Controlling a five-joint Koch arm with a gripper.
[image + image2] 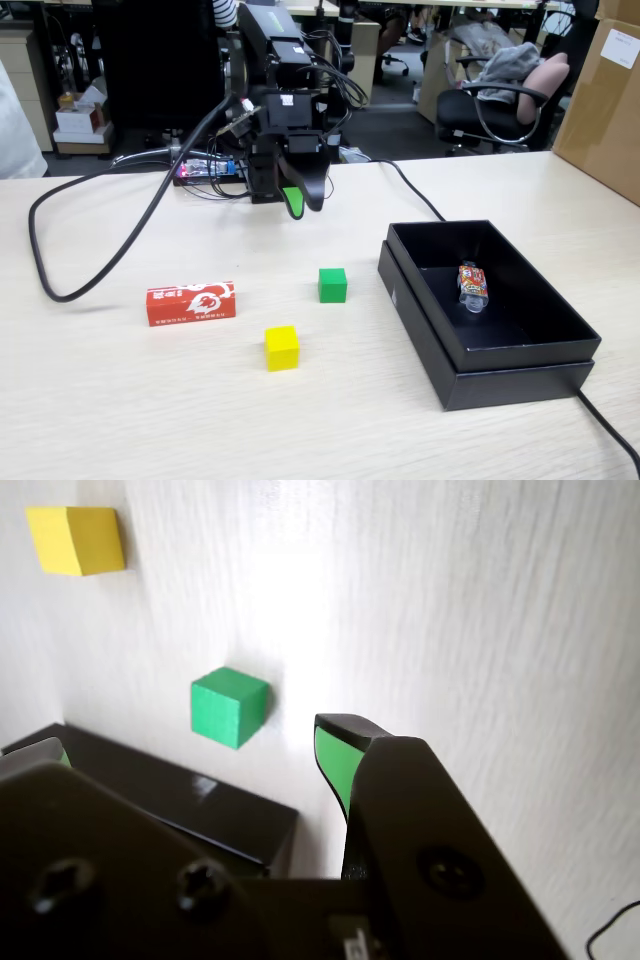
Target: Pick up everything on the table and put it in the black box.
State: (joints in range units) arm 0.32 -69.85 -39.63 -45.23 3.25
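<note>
Wrist view shows my gripper [190, 745] wide, empty – I should lower straight over small green cube [229, 706], centred.

Looking down past the black claw [190, 750], whose two green-lined tips stand wide apart with nothing between them. A green cube [230, 707] sits on the pale table [480, 630] just beyond a black box's corner [200, 805]. A yellow cube [76, 540] lies at the upper left.

I saw pale wood-grain laminate on the table [120, 400] — matt; the black box [520, 375] looked like matt cardboard, the cubes smooth.
</note>
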